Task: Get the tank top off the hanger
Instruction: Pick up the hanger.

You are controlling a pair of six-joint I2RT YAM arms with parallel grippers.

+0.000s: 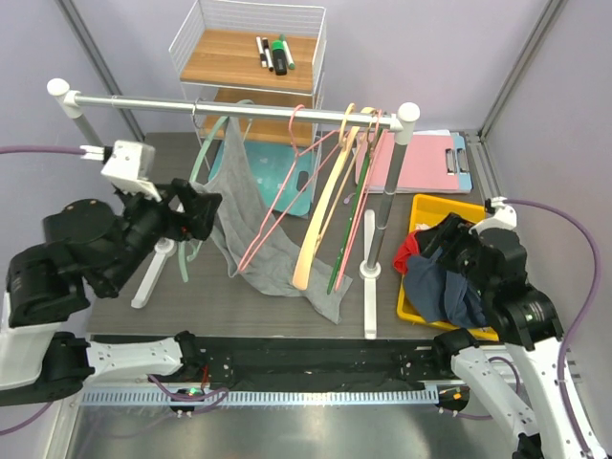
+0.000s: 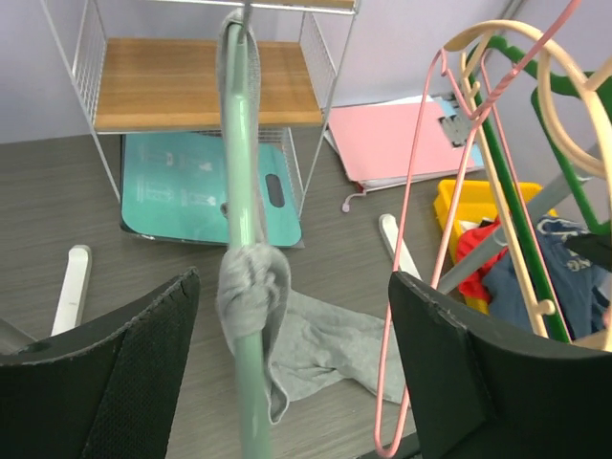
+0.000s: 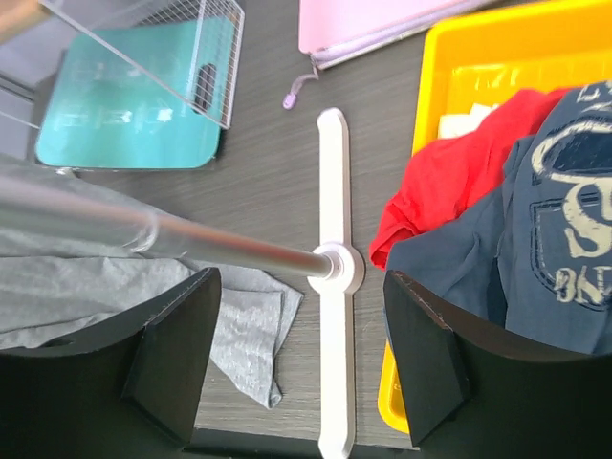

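My left pincer [image 2: 295,306] stood open astride the hanger [image 2: 239,163] (top [image 2: 251,292] bunched on it); my right pincer [image 3: 298,316] stood open, empty.

Bright, even light falls from overhead; shadows on the grey desk [image 1: 215,311] are faint and soft-edged. The metal sheet [image 1: 316,430] along the near edge carries a pale sheen. In the left wrist view the green hanger [image 2: 239,172], close to the lens, is blurred, and the left claw [image 2: 295,287] shows dark with little detail. In the right wrist view the steel pole [image 3: 220,244] blurs leftward under a white glare streak.
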